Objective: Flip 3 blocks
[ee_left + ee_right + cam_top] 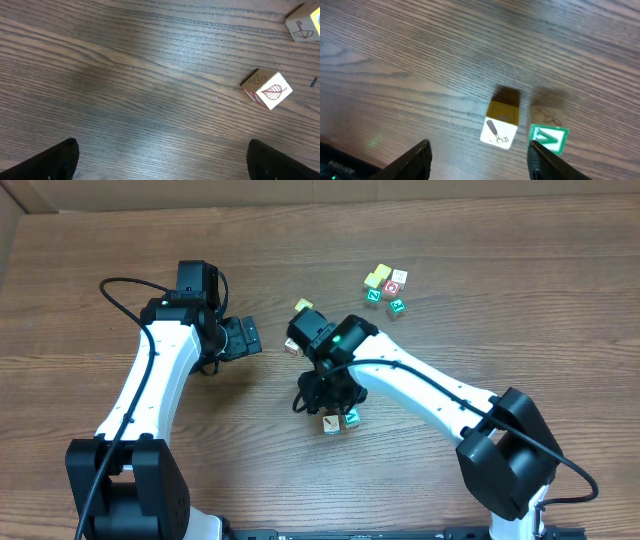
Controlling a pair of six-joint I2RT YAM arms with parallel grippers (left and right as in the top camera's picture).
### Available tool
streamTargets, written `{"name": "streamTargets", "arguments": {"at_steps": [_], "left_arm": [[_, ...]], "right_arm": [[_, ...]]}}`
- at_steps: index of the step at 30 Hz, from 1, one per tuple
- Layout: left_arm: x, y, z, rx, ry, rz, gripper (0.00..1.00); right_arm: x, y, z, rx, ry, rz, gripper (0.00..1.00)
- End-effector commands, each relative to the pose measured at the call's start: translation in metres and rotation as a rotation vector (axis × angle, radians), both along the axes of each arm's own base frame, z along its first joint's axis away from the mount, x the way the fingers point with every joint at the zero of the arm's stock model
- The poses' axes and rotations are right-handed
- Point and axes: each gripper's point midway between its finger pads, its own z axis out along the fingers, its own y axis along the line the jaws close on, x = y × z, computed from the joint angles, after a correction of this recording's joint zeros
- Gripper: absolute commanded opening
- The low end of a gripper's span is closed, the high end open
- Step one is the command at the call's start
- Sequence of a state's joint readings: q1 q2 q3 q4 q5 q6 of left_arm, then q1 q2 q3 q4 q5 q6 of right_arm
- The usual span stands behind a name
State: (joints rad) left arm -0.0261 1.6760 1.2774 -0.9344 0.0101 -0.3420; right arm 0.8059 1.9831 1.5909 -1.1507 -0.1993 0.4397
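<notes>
On grained tabletop (395, 60): about 10 wooden blocks (500, 127).

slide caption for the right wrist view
Right gripper open over a white rake-marked block and a green V block

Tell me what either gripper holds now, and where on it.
Nothing. The right gripper is open above the rake-marked block, not touching it; left gripper is open, empty.

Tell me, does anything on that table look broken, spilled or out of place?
Nothing stands out. The blocks lie scattered at different angles: a cluster at the back, just right of centre, the tool block and V block side by side under the open right hand, the leaf block near the left hand. None looks damaged.
</notes>
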Motion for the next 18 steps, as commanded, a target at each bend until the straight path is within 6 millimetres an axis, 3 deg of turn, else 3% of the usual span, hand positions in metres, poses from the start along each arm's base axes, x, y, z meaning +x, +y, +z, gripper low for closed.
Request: {"name": "streamTargets", "arguments": {"at_steps": [1,11,18], "left_arm": [[0.004,0.002,0.003,0.007,-0.011,0.016,1.00],[0.004,0.002,0.003,0.007,-0.011,0.016,1.00],[0.004,0.002,0.003,0.007,-0.012,0.016,1.00]], "right_arm": [[0.012,-0.004,0.020,0.057,-0.013,-0.013,0.62],[0.041,-0.041,0.018,0.023,-0.014,-0.103,0.63],[0.049,-0.081,0.011,-0.101,-0.013,-0.164,0.63]]}}
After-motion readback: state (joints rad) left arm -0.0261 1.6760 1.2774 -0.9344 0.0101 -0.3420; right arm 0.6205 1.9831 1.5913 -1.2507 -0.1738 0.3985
